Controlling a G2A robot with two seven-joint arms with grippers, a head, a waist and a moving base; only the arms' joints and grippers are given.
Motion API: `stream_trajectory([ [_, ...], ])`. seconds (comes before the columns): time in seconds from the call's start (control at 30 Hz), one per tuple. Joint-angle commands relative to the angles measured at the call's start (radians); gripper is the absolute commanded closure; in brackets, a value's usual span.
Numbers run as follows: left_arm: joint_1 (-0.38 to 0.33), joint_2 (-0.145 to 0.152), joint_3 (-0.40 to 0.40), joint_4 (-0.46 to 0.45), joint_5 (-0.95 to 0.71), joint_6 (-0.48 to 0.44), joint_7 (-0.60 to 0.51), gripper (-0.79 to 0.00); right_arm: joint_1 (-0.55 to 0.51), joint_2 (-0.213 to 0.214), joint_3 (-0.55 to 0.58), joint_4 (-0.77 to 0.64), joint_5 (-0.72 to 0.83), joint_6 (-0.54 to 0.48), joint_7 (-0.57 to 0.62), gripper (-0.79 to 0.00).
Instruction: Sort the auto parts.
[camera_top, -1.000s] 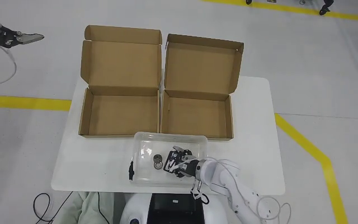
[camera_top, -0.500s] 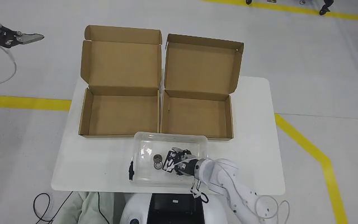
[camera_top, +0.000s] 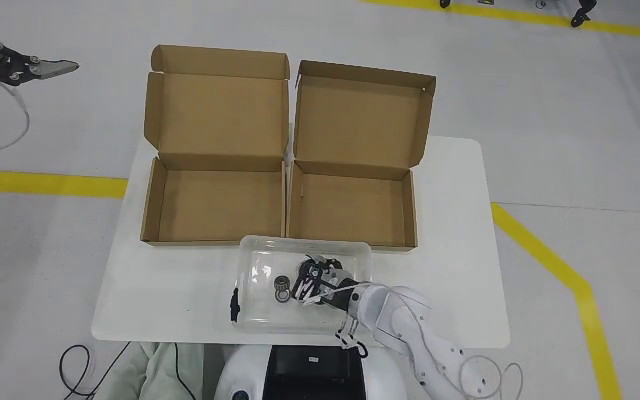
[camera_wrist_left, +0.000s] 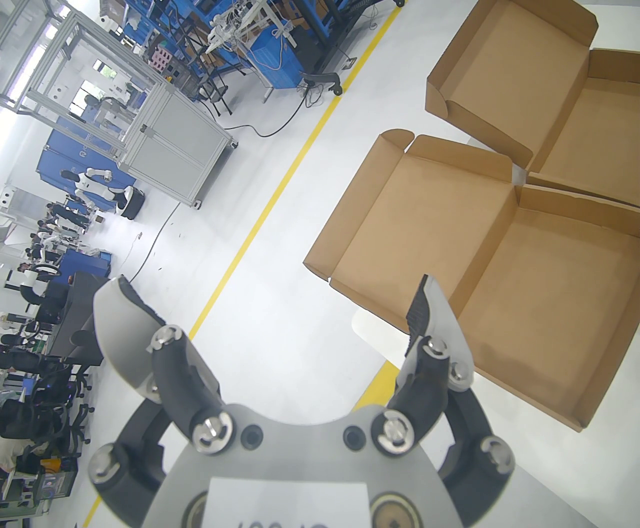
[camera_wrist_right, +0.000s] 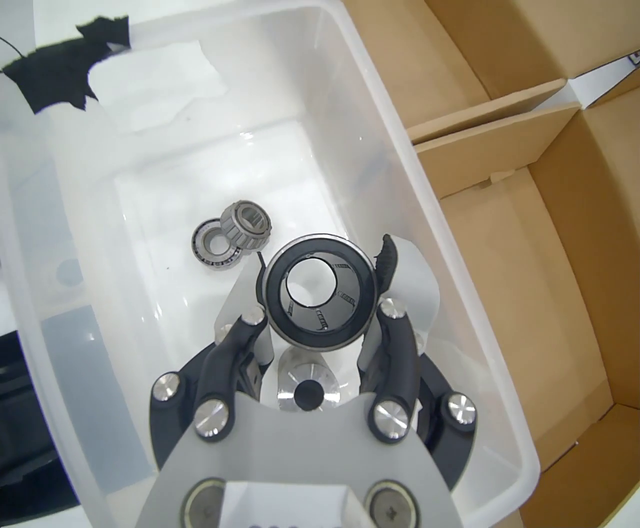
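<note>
Judging by its steel look, you should expect the black bearing sleeve (camera_wrist_right: 345, 305), clamped across its outer wall by the right hand (camera_wrist_right: 322, 280) inside the clear bin (camera_wrist_right: 400, 150), to be heavy, rigid and slick; the left hand (camera_wrist_left: 272, 300) is spread apart.

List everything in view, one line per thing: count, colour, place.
cardboard boxes: 2, brown, open and empty, side by side on the table's far half
bin: 1, clear plastic, at the table's near edge
small bearings: 2, silver, touching each other in the bin
large bearing: 1, black and silver, gripped inside the bin
tape scrap: 1, black, on the bin's rim
table: 1, white
right gripper: 1, shut on the large bearing
left gripper: 1, open, over the floor beside the boxes
</note>
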Motion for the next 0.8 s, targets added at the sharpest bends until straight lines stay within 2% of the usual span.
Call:
stream_trajectory([
  [0.0, 0.0, 0.0, 0.0, 0.0, 0.0, 0.0, 0.0, -0.785, -0.002, 0.001, 0.001, 0.002, 0.002, 0.007, -0.053, 0.0],
  [0.63, 0.0, 0.0, 0.0, 0.0, 0.0, 0.0, 0.0, -0.785, 0.034, 0.003, -0.012, 0.048, 0.048, 0.043, -0.531, 0.0],
  [0.77, 0.0, 0.0, 0.0, 0.0, 0.0, 0.0, 0.0, -0.785, 0.047, 0.003, -0.018, 0.036, 0.038, 0.042, -0.59, 0.0],
])
